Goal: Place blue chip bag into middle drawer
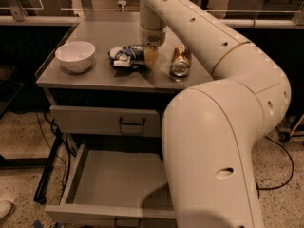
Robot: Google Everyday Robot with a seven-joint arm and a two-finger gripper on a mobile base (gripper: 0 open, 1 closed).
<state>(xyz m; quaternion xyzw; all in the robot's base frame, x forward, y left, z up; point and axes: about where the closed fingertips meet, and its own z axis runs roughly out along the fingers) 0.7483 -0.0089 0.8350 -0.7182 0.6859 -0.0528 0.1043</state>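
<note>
The blue chip bag [124, 57] lies crumpled on the grey countertop [102, 30], between the bowl and the can. My gripper [150, 57] points straight down at the bag's right end and touches or overlaps it. The middle drawer [90, 184] is pulled out below the counter, with a bare flat grey tray. My arm's large white body covers the drawer's right side.
A white bowl [75, 55] stands on the counter left of the bag. A copper-coloured can [179, 61] lies right of my gripper. The drawer front above [85, 120], with a black handle [131, 123], is closed. Black cables and a cart leg [50, 165] stand left of the drawer.
</note>
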